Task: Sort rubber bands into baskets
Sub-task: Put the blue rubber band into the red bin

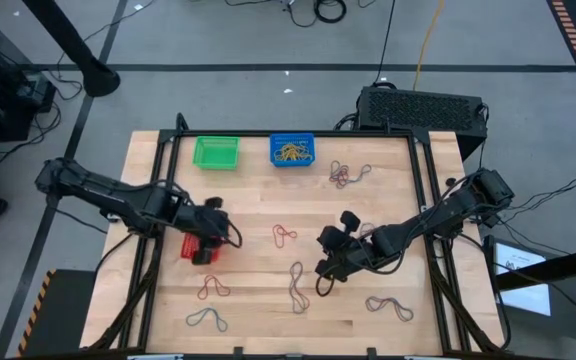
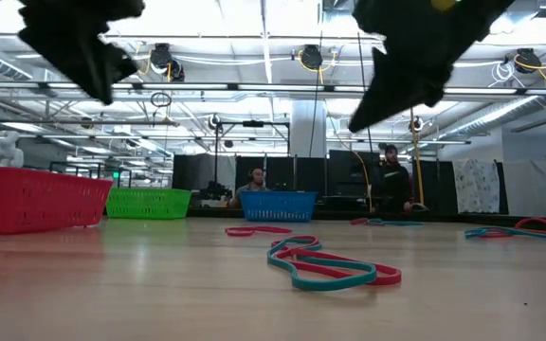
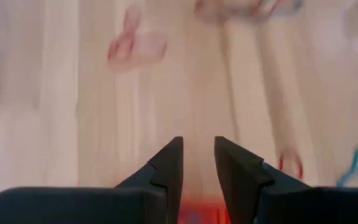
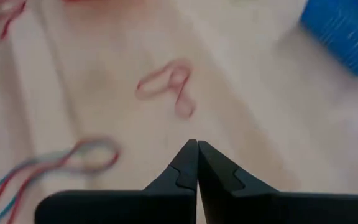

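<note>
My left gripper [image 1: 218, 235] hangs over the red basket [image 1: 193, 247], open and empty [image 3: 197, 155]; the basket's red edge shows below its fingertips. My right gripper [image 1: 324, 242] is shut and empty [image 4: 196, 146] above the table's middle, a red rubber band [image 4: 169, 87] lying ahead of it [image 1: 284, 236]. The green basket [image 1: 216, 152] and the blue basket [image 1: 292, 150], which holds yellow-tan bands, stand at the far edge. More bands lie loose on the wood [image 1: 296, 285].
Loose red and blue-grey bands lie near the far right [image 1: 348, 175], the near right [image 1: 388, 307] and the near left [image 1: 213, 288] [image 1: 206, 320]. A red and teal band [image 2: 330, 265] lies close in the low view. People show in the room beyond the table.
</note>
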Robot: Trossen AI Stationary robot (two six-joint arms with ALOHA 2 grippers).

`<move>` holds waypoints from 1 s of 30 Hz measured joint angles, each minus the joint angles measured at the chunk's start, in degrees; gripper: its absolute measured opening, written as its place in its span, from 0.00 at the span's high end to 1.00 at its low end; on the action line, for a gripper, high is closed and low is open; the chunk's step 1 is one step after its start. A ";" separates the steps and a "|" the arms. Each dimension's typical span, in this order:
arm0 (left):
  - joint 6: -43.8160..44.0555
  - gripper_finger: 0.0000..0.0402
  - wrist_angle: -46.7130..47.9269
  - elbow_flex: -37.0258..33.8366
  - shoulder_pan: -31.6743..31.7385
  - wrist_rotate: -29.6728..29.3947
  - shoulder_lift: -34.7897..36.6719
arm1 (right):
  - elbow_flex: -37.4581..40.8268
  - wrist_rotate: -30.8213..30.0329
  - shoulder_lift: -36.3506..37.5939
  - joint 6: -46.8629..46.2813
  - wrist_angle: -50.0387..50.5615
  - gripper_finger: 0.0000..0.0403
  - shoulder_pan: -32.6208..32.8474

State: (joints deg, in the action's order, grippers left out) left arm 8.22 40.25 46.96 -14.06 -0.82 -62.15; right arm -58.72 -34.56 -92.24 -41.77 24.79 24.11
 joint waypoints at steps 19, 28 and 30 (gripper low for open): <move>-23.58 0.76 -60.29 -18.27 5.68 1.19 -4.00 | 0.02 16.91 0.23 -39.20 39.39 1.00 -2.31; -24.05 0.76 -61.39 -18.29 9.91 10.93 -8.38 | 0.13 20.52 0.23 -32.17 39.78 0.89 -12.15; -24.04 0.76 -61.23 -18.29 10.38 12.47 -8.73 | 1.18 21.48 0.23 -29.96 39.88 0.85 -13.94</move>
State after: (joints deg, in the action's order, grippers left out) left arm -15.82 -20.98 28.67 -3.69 11.64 -70.88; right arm -57.54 -13.08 -92.01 -71.72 64.67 10.17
